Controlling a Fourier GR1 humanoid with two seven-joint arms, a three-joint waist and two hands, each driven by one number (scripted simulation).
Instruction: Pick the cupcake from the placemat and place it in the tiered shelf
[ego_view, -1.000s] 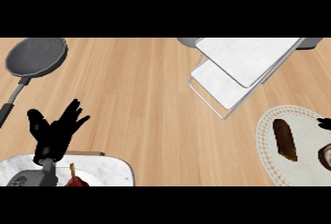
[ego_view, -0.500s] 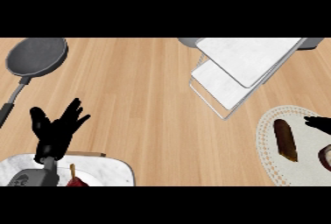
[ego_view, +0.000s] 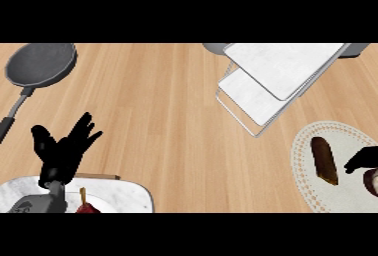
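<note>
Leftmost, near the counter's (ego_view: 170, 125) far left corner, lay a dark frying pan (ego_view: 40, 65), its handle slanting toward the left edge. Nearer, at the front left corner, rested the left hand (ego_view: 63, 150), fingers straight and spread apart, pointing up, holding nothing. Below it sat a white marbled plate (ego_view: 125, 192) against the front edge, carrying something red and partly hidden by the forearm. Farther along, at the far edge right of centre, stood the tiered shelf (ego_view: 277, 75), two pale trays stacked at a slant on a thin frame, both bare. Toward the right edge lay the round pale placemat (ego_view: 314, 185) with a brown elongated item (ego_view: 323, 160) on it. Just beside that, at the right edge, showed the right hand (ego_view: 362, 160), only partly in view, dark fingers bent over the mat; whether closed on anything could not be told. Beneath it, cut by the edge, peeked a dark rounded shape, likely the cupcake (ego_view: 370, 181), on the placemat.
</note>
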